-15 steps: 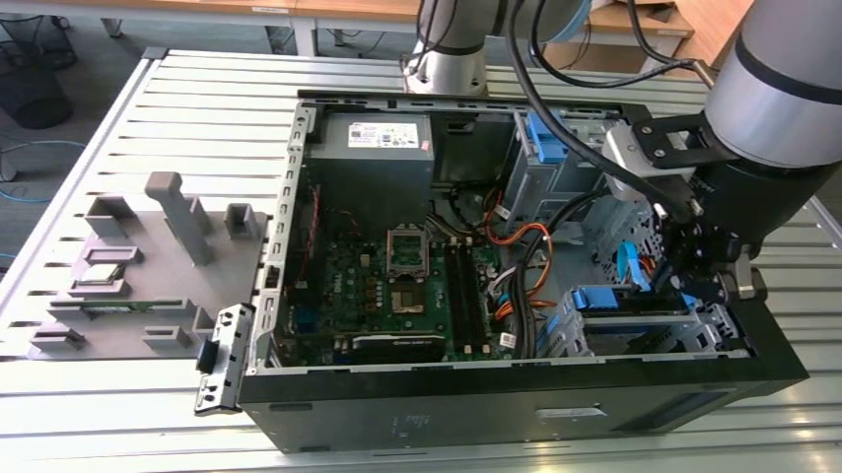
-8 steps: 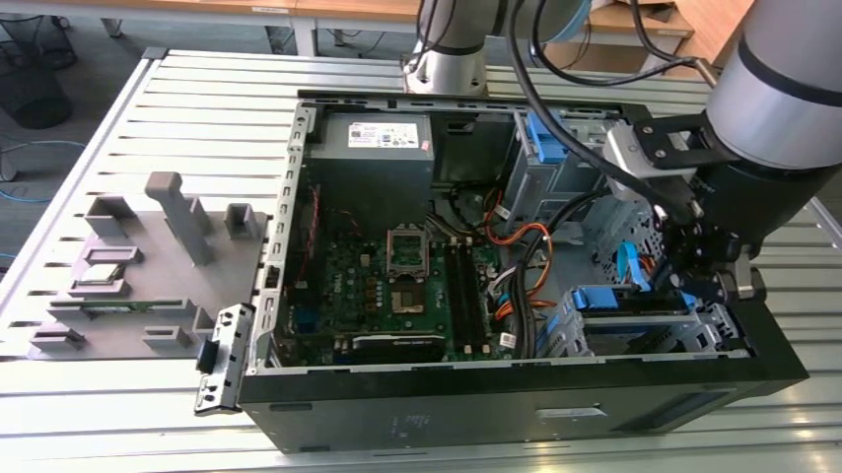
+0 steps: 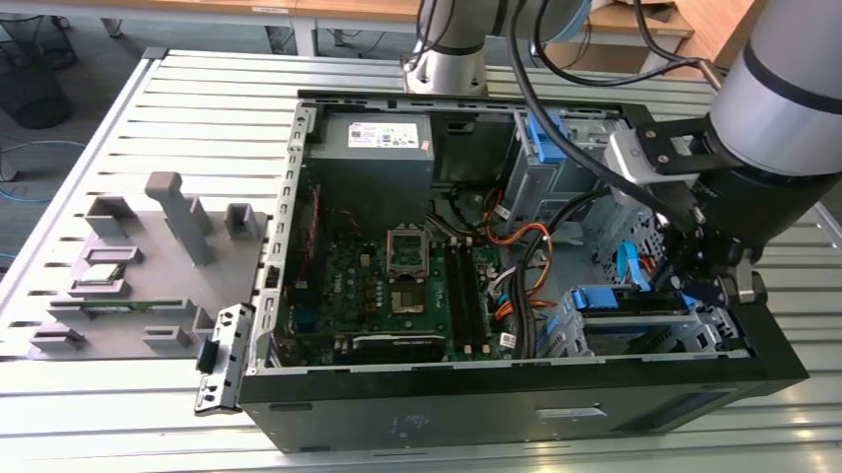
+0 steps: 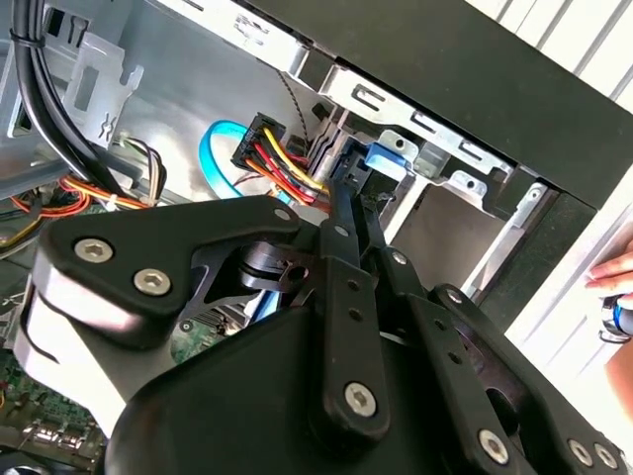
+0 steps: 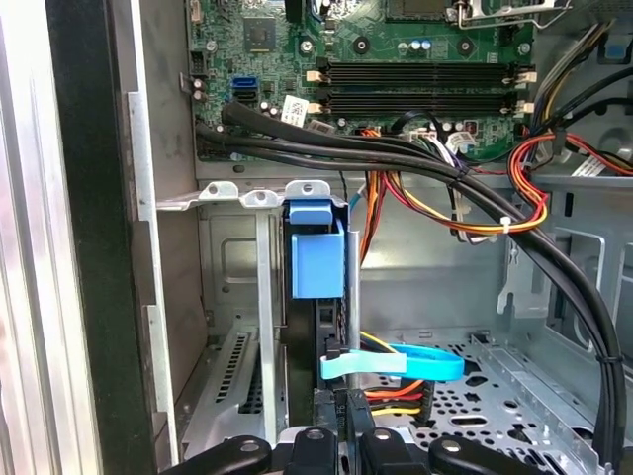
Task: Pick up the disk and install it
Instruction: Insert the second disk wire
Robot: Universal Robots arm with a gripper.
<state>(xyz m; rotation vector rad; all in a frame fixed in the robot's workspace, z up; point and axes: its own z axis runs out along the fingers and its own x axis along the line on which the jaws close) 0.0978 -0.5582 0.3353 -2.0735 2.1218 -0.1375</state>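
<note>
A robot arm reaches into an open desktop computer case (image 3: 526, 394) lying on a slatted metal tabletop (image 3: 172, 108), its end effector (image 3: 704, 286) lowered at the drive cage (image 3: 632, 330) in the case's corner toward the exterior view's right. Black cable bundles (image 5: 396, 158) and red, yellow and orange power leads (image 5: 475, 223) cross the space between the green motherboard (image 3: 408, 276) and the cage, and a light blue data cable (image 5: 396, 361) loops just beside the end effector's fingers (image 5: 316, 450). A grey power-supply box (image 3: 375, 148) with a white sticker sits at the case's far end; its print cannot be read. Grey fixture blocks (image 3: 145, 256) stand on the tabletop at the exterior view's left. The disk (image 5: 318, 262), seen edge-on with its blue carrier frame, stands upright in the cage slot, directly ahead of the fingertips. The fingers are drawn narrow, close together; whether they grip the disk cannot be told. A person's hand (image 4: 613, 282) shows outside the case in the second wrist view.
</note>
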